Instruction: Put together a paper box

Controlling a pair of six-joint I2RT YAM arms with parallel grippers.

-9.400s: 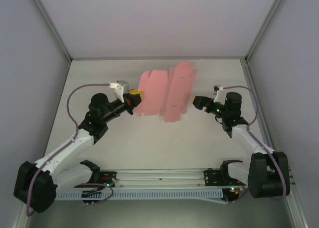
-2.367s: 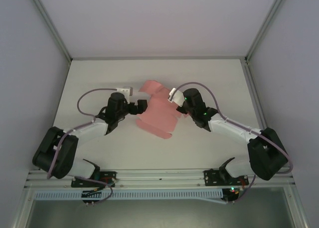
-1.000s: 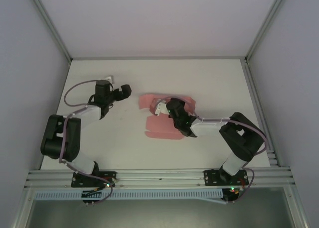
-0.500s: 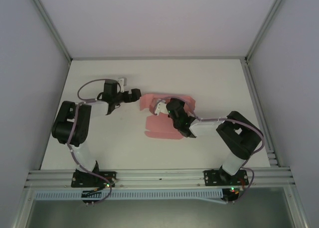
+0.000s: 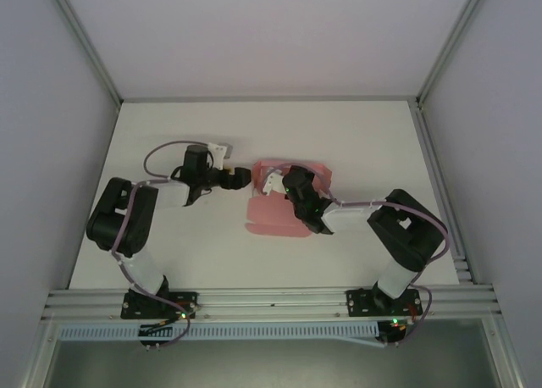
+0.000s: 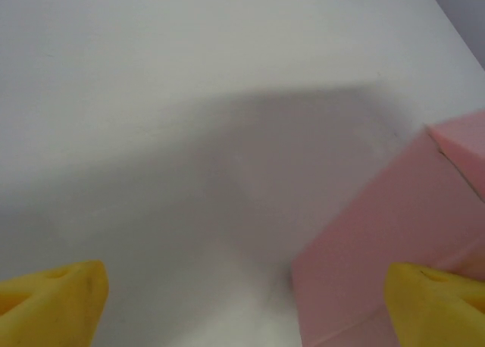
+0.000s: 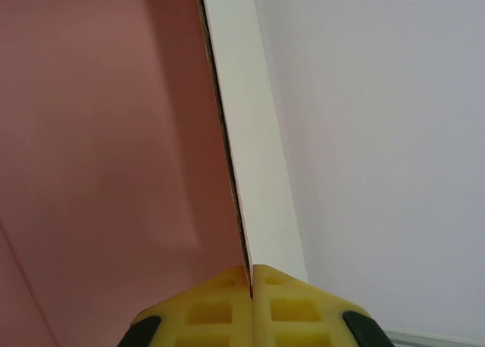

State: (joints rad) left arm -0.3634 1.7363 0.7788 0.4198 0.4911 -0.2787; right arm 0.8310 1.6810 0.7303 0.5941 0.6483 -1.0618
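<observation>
The pink paper box (image 5: 269, 218) lies partly folded in the middle of the white table, with one panel standing up. My right gripper (image 5: 286, 183) is over it, and in the right wrist view it (image 7: 251, 277) is shut on the thin edge of that raised panel (image 7: 114, 135). My left gripper (image 5: 240, 178) sits just left of the box, low over the table. In the left wrist view its yellow fingertips (image 6: 53, 301) stand wide open, and the box's pink corner (image 6: 379, 241) lies by the right finger, with nothing gripped.
White table surface (image 5: 169, 244) stretches to the left and front of the box. Grey enclosure walls and metal frame posts (image 5: 85, 41) border the table. The arm bases and a rail (image 5: 271, 303) run along the near edge.
My left gripper has come down and opened at the box's left edge. The right gripper has moved over the box and shut, and the box has gone from flat to partly folded.
</observation>
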